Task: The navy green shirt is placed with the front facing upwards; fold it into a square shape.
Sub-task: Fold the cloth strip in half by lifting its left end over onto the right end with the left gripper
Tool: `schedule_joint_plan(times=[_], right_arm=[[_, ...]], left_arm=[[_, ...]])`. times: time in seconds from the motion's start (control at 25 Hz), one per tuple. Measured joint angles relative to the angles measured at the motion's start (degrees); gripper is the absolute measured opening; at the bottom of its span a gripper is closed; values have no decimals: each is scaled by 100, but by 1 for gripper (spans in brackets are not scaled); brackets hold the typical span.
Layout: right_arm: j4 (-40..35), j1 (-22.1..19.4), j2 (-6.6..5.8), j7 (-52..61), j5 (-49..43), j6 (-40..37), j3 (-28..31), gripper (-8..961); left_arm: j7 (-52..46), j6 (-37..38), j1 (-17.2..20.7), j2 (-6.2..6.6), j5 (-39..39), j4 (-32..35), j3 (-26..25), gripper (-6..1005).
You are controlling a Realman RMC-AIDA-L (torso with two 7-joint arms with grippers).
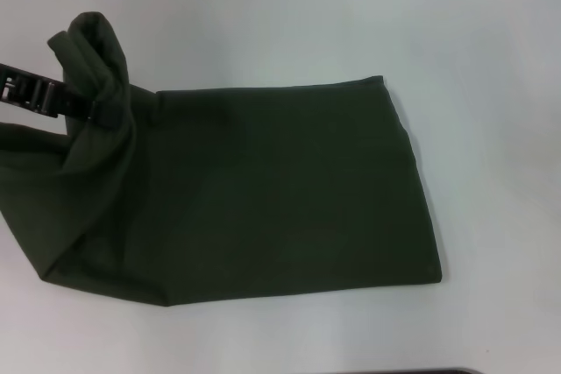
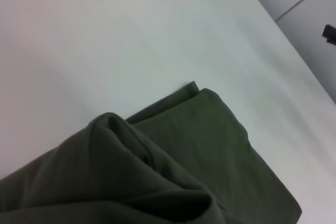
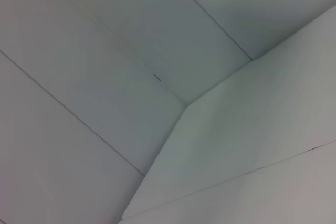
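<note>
The navy green shirt (image 1: 280, 190) lies on the white table (image 1: 289, 15), folded into a long rectangle with its plain side up. No lettering or collar shows. My left gripper (image 1: 98, 111) comes in from the left edge of the head view, shut on the shirt's left end, and holds it lifted in a bunched fold (image 1: 92, 45) above the flat part. The left wrist view shows that raised fold (image 2: 131, 182) up close, with the flat shirt (image 2: 220, 140) beyond it. My right gripper is out of view.
The table's far edge (image 2: 283, 30) shows in the left wrist view, with a pale wall beyond it. The right wrist view shows only pale wall panels meeting at a corner (image 3: 184, 106). A dark strip (image 1: 403, 371) lies at the bottom edge of the head view.
</note>
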Motion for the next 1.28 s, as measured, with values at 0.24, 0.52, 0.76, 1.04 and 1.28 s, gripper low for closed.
schedule_joint_plan(times=[0.24, 0.52, 0.76, 1.04, 1.28], right_arm=[[-2, 2, 2, 18, -5, -8, -9, 924], [-11, -18, -1, 21, -6, -16, -10, 924], [-15, -25, -9, 24, -6, -22, -10, 924], [-15, -44, -23, 24, -9, -37, -43, 924], [-15, -53, -55, 53, -14, -147, -71, 925]], left_arm=[[-25, -19, -60, 7, 17, -56, 182, 71], [-333, 58, -92, 42, 39, -404, 218, 71], [-725, 100, -149, -49, -2, -805, 636, 71], [-926, 111, -297, -233, -18, -1024, 732, 74], [-1026, 141, -462, -352, -30, -1179, 775, 76]])
